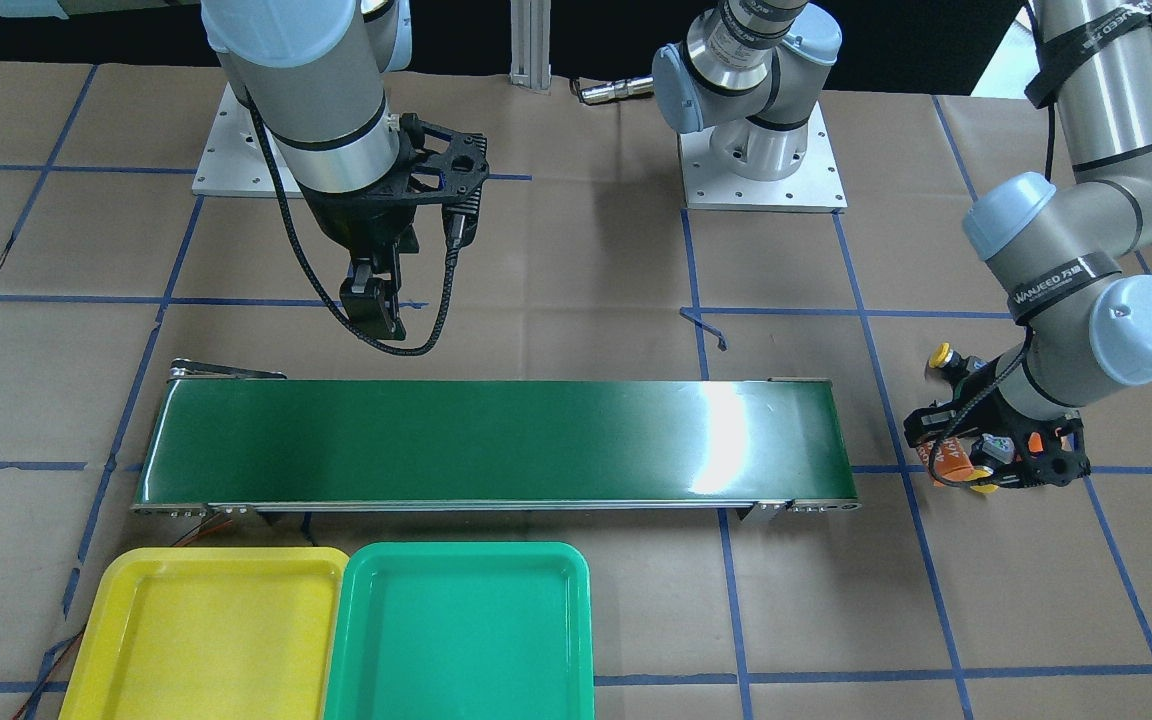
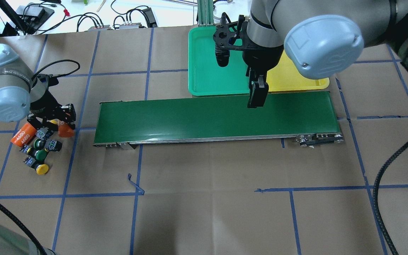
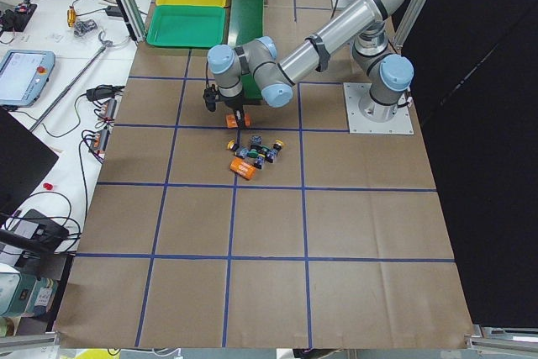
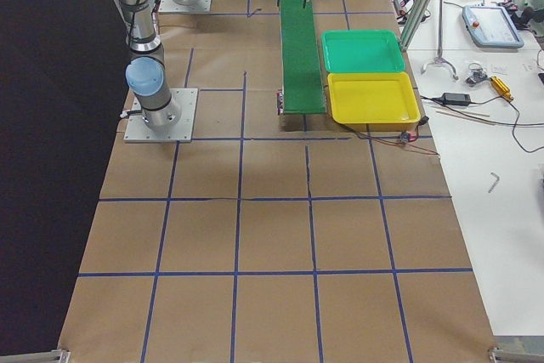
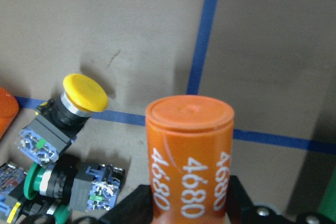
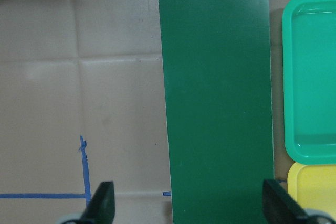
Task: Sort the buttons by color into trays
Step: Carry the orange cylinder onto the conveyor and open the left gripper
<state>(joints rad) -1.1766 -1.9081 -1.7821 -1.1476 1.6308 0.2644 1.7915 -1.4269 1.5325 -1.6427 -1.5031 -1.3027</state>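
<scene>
Several buttons lie in a heap on the paper: a yellow-capped button (image 2: 41, 169), two green-capped buttons (image 2: 41, 154) and, by the blue tape, another yellow-capped button (image 5: 84, 93). My left gripper (image 2: 64, 124) is at the belt-side edge of this heap, shut on a sideways orange cylinder (image 5: 189, 156) printed "4680". My right gripper (image 2: 257, 97) hangs open over the conveyor belt (image 2: 218, 115), its fingers (image 6: 102, 205) wide apart with nothing between them. The yellow tray (image 1: 206, 620) and the green tray (image 1: 456, 620) sit side by side past the belt, both bare.
A second orange "4680" cylinder (image 2: 23, 136) lies on its side at the heap's outer edge. Both arm bases (image 1: 761, 165) are bolted on plates at the table's robot side. Cables and devices lie on the white bench (image 4: 484, 57) beyond the trays.
</scene>
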